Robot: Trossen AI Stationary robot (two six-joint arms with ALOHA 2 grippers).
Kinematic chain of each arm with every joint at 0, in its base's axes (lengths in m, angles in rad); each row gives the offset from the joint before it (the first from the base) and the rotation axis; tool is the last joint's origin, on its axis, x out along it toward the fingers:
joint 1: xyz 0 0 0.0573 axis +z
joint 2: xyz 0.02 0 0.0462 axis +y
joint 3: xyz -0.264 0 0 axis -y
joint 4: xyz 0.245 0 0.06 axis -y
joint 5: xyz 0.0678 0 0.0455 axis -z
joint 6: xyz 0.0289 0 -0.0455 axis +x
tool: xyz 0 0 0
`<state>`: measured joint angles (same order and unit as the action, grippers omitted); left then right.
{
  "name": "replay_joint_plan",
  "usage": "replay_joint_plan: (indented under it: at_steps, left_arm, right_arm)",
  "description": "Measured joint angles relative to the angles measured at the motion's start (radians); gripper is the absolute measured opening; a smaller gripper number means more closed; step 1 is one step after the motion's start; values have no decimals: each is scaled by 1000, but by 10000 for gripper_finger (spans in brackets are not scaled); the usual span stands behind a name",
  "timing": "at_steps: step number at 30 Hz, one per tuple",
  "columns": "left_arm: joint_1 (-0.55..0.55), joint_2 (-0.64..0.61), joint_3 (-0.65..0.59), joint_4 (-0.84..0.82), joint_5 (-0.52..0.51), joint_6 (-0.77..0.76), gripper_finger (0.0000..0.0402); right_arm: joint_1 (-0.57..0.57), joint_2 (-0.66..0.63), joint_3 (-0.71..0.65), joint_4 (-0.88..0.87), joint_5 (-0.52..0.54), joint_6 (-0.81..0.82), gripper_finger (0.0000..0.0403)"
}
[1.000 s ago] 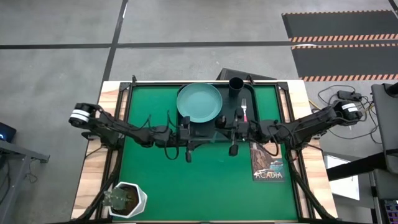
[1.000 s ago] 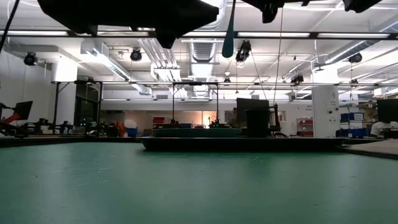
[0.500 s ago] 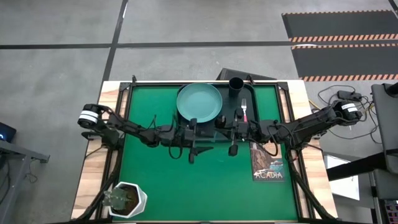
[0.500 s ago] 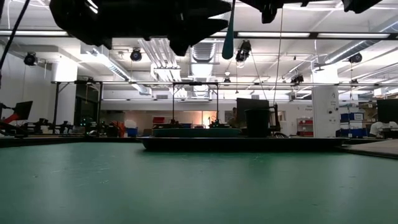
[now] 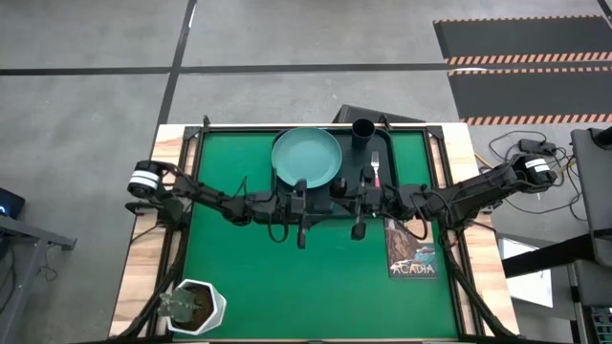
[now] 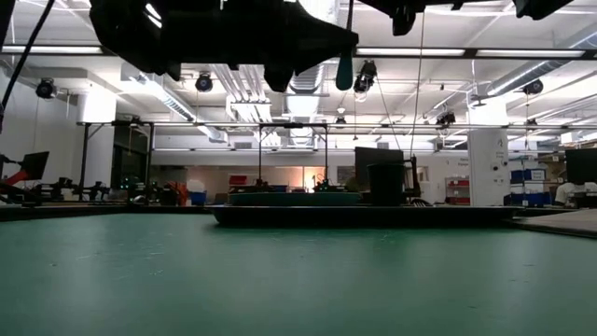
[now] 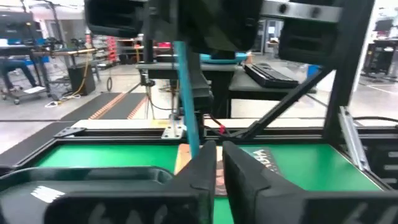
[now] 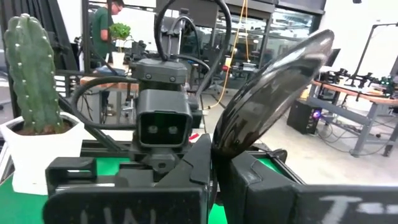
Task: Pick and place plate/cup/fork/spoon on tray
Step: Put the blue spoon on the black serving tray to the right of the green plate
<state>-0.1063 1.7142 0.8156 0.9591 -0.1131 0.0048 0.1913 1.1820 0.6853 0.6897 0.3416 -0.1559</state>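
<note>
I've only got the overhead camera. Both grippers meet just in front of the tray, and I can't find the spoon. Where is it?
Observer: The right gripper is shut on the spoon, at the base of its dark bowl.
Operator: Where does the handle go?
Observer: Its light-blue handle runs to the left gripper, whose fingers stand nearly together. I cannot confirm that they pinch it.
Operator: Is it off the table?
Observer: Yes, the low view shows it hanging high above the green table.

Right gripper (image 8: 214,163) fingers pinch the spoon (image 8: 273,93), facing a potted cactus (image 8: 30,74).
</note>
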Motion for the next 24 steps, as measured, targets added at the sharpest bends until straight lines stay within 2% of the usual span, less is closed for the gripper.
replay_joint_plan:
  at_steps: [3,6,11,17,19,22,24]
  left_arm:
    - [3,0,-1,0,18,1,4]
    - [4,0,-4,2,121,6,1]
    - [12,-4,-5,16,284,6,0]
    - [15,-6,-5,29,292,2,0]
    - [15,-6,-5,29,287,2,0]
    - [15,-7,-5,29,272,2,0]
    - [15,-7,-8,28,269,2,0]
  right_arm:
    - [0,0,0,-3,-5,6,9]
    - [1,0,1,-39,-17,6,9]
    - [-4,-1,21,-101,-116,32,35]
    - [-4,-2,32,-108,-128,55,82]
    - [-4,-2,32,-107,-100,59,69]
    - [-4,-2,32,-109,-76,34,21]
    - [-4,-2,32,-118,-73,33,14]
